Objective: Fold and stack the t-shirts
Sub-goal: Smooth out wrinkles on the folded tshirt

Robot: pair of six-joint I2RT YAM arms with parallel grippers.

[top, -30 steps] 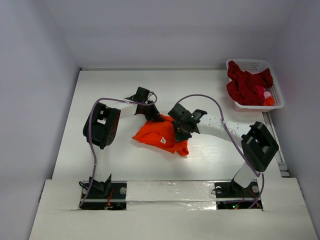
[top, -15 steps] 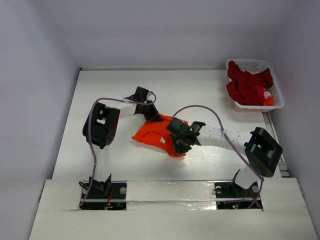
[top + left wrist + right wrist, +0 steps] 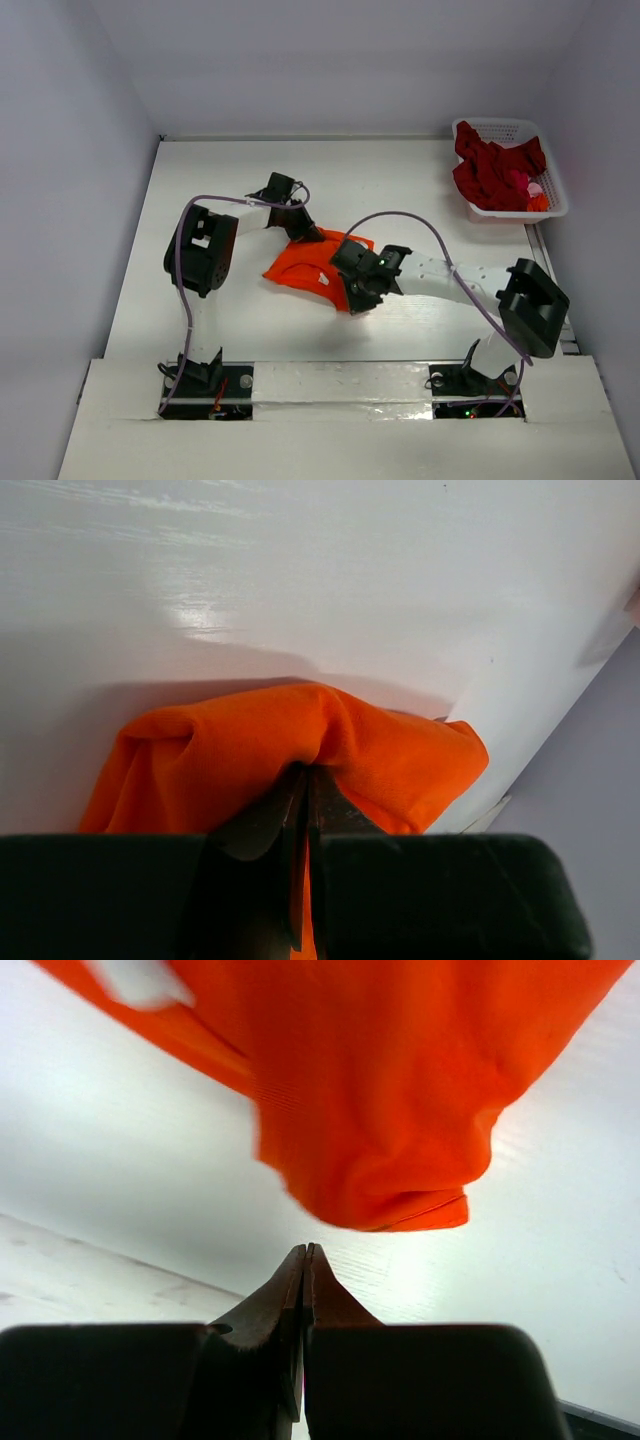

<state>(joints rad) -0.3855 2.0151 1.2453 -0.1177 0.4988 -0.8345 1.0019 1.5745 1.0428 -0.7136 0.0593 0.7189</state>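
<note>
White table (image 3: 215,175); orange t-shirt (image 3: 305,262) crumpled, bunched; left hand (image 3: 306,773) pinching its fold; right hand (image 3: 305,1251) closed, near hem.

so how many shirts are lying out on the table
1: the orange shirt, in the middle. Dark red shirts are heaped in the basket at the far right, some maybe hidden.

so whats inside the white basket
A heap of dark red t-shirts fills the basket, with a pink bit and an orange bit showing at its near right corner. Anything under the heap is covered.
</note>
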